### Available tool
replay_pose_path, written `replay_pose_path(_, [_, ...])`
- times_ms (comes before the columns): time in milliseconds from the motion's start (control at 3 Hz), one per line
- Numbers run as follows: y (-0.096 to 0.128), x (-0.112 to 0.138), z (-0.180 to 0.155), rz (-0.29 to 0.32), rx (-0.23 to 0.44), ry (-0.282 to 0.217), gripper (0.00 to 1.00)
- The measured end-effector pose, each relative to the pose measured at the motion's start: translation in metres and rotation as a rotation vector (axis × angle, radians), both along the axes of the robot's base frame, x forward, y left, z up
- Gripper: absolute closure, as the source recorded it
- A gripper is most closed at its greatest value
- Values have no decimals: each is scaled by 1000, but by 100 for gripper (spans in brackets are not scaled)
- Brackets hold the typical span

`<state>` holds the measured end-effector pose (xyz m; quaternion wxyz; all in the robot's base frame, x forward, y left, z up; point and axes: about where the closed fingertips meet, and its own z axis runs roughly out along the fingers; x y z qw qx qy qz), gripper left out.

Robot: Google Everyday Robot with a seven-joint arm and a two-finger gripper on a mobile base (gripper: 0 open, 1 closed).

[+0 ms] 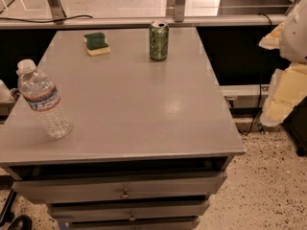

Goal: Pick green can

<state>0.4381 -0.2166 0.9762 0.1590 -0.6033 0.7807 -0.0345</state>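
The green can stands upright near the far edge of the grey table, a little right of centre. It is green with pale markings and a silver top. My gripper shows as white and pale yellow parts at the right edge of the camera view. It is off the table's right side, far from the can and lower in the frame. Nothing is seen in it.
A green-and-yellow sponge lies left of the can near the far edge. A clear water bottle stands at the table's left front. Drawers sit under the tabletop. A rail runs behind the table. Speckled floor is at right.
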Motion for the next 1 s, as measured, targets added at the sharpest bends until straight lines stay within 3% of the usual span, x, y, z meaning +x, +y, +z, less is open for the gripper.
replay_pose_path(667, [-2,13,-4,-11,29,-39,0])
replay_pose_path(1000, [-4,57,-29,-24,83,-100,0])
